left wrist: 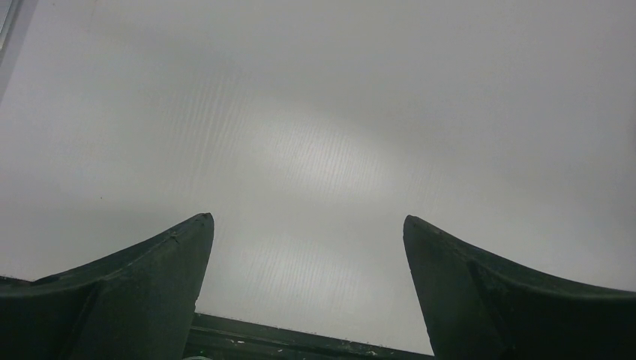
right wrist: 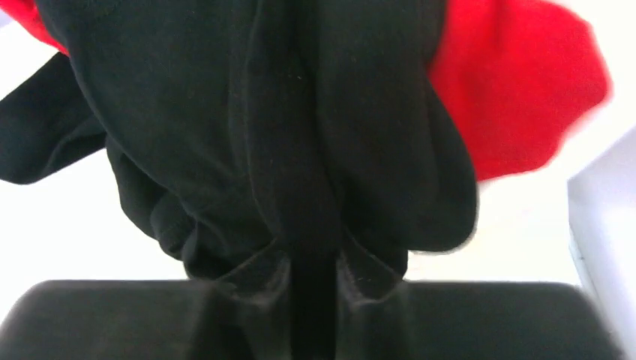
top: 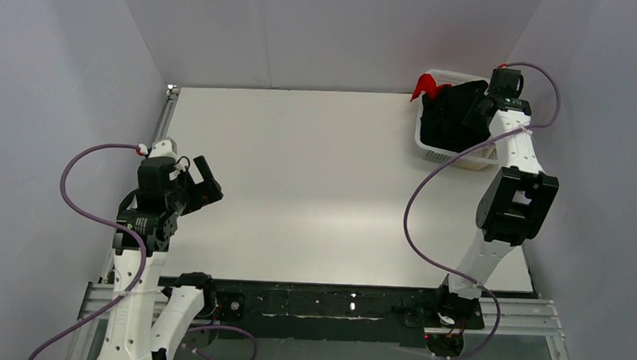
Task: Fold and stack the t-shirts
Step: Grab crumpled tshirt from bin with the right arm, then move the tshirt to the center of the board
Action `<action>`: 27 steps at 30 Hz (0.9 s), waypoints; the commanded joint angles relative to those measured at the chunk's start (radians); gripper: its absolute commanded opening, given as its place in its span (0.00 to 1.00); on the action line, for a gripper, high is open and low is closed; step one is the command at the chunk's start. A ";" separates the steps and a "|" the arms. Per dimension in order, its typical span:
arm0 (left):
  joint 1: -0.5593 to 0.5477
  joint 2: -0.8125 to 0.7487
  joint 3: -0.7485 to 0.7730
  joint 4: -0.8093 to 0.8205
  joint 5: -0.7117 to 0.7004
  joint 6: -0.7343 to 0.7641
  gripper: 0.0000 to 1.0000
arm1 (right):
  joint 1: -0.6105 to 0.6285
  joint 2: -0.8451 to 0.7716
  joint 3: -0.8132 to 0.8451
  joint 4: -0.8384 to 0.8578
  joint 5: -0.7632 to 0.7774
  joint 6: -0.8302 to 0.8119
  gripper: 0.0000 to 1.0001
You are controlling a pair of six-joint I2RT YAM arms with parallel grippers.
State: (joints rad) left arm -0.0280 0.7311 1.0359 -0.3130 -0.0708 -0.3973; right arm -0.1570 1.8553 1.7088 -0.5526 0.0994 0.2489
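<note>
A large black t-shirt (top: 452, 113) lies bunched in the white lattice basket (top: 459, 158) at the table's far right. A bright red t-shirt (top: 427, 88) pokes out at the basket's far left rim. My right gripper (top: 482, 106) reaches into the basket. In the right wrist view its jaws stand nearly together, pinching a fold of the black t-shirt (right wrist: 255, 127), with the red t-shirt (right wrist: 510, 90) behind it. My left gripper (top: 205, 183) is open and empty above the table's left side. White and yellow t-shirts are out of view.
The white table top (top: 315, 180) spreads between the arms and shows below the left gripper (left wrist: 308, 221). Grey walls close in the left, back and right. A black rail (top: 326, 306) runs along the near edge.
</note>
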 commanded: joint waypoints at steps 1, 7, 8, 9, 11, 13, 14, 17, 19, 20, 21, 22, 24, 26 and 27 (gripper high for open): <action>0.004 0.003 0.009 -0.082 -0.041 0.003 0.99 | -0.002 0.016 0.157 -0.083 -0.087 -0.023 0.05; 0.003 0.002 0.005 -0.073 -0.007 -0.014 0.99 | 0.030 -0.096 0.303 -0.156 -0.161 -0.027 0.01; 0.004 0.002 0.004 -0.074 -0.005 -0.015 1.00 | 0.039 -0.118 0.336 -0.169 -0.175 -0.028 0.01; 0.004 0.002 0.003 -0.072 -0.004 -0.018 1.00 | 0.048 -0.141 0.378 -0.175 -0.201 -0.028 0.01; 0.004 0.004 0.002 -0.069 0.014 -0.016 1.00 | 0.083 -0.191 0.427 -0.163 -0.241 -0.026 0.01; 0.002 0.006 0.001 -0.061 0.032 -0.021 0.99 | 0.130 -0.232 0.481 -0.132 -0.288 -0.028 0.01; 0.003 0.011 0.000 -0.057 0.036 -0.029 0.99 | 0.151 -0.253 0.505 -0.111 -0.325 -0.030 0.01; 0.004 0.019 0.012 -0.073 0.034 -0.044 0.99 | 0.276 -0.297 0.555 -0.048 -0.407 -0.011 0.01; 0.004 0.018 0.010 -0.075 0.040 -0.049 0.99 | 0.351 -0.325 0.553 0.012 -0.479 0.018 0.01; 0.004 0.016 0.008 -0.074 0.045 -0.052 0.99 | 0.385 -0.337 0.543 0.047 -0.529 0.045 0.01; 0.003 0.016 0.006 -0.074 0.051 -0.053 0.99 | 0.411 -0.345 0.534 0.088 -0.586 0.074 0.01; 0.003 0.015 0.005 -0.074 0.055 -0.052 0.99 | 0.438 -0.350 0.523 0.126 -0.645 0.103 0.01; 0.003 0.014 0.002 -0.080 0.063 -0.056 0.99 | 0.488 -0.345 0.521 0.174 -0.728 0.148 0.01; 0.004 0.011 -0.001 -0.087 0.071 -0.060 1.00 | 0.540 -0.333 0.530 0.187 -0.782 0.157 0.01; 0.004 0.009 -0.003 -0.094 0.096 -0.063 1.00 | 0.554 -0.331 0.524 0.185 -0.792 0.159 0.01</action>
State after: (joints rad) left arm -0.0280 0.7471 1.0359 -0.3485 -0.0269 -0.4473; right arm 0.3332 1.4902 2.2292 -0.4904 -0.5190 0.3393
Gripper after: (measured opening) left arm 0.992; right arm 0.057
